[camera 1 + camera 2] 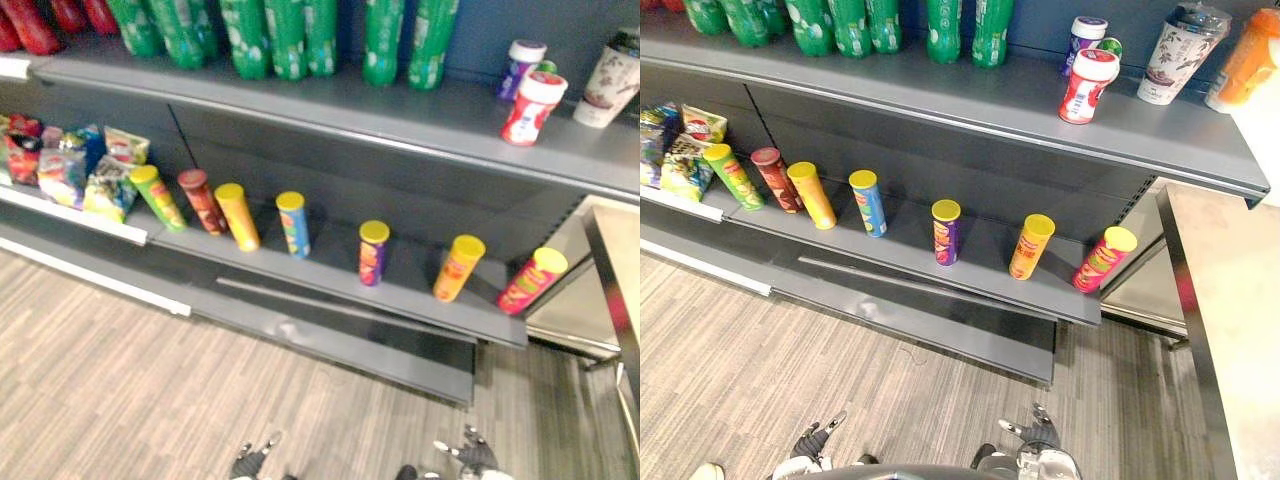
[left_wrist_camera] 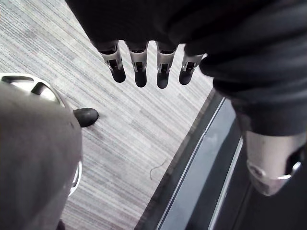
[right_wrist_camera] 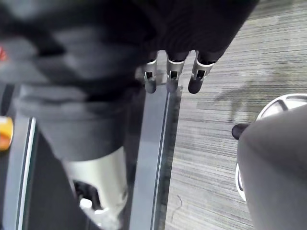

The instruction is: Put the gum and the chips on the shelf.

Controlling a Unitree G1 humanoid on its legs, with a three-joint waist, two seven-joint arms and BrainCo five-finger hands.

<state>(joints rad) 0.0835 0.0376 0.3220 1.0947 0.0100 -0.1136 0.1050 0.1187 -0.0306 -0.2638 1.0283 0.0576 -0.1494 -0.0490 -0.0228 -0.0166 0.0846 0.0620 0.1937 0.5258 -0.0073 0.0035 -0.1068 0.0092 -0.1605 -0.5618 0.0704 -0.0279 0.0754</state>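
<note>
Left hand [image 2: 140, 76]: it hangs low over the floor [image 1: 790, 350]. Its fingers are loose and straight, and it holds nothing.
Right hand [image 3: 171, 79]: it is low too, near the bottom of the shelves. Its fingers are loose, and it holds nothing.
Gum: a red and white gum jar [image 1: 1087, 85] stands on the top shelf [image 1: 940, 100]. A purple gum jar [image 1: 1081, 38] stands just behind it.
Chips: the chip cans [image 1: 869, 203] stand in a row on the lower shelf [image 1: 900, 248], each a little apart from the next. The pink can [image 1: 1104, 258] is last on the right, close to the end of the shelf.
Other stuff: green bottles [image 1: 840, 20] and a cup [image 1: 1180, 50] are on the top shelf. Snack bags [image 1: 680, 150] sit to the left of the cans.
How far along: I think the gum and chips are on the shelf, because both hands are empty. I cannot tell which can is the one from the task.
What could go wrong: the pink can could fall off the end if an arm bumps it on the way up. The cans are tall and thin, so one knock could tip a can into the next. The gum jar is near the front of its shelf, so a push could send it down to the floor.
</note>
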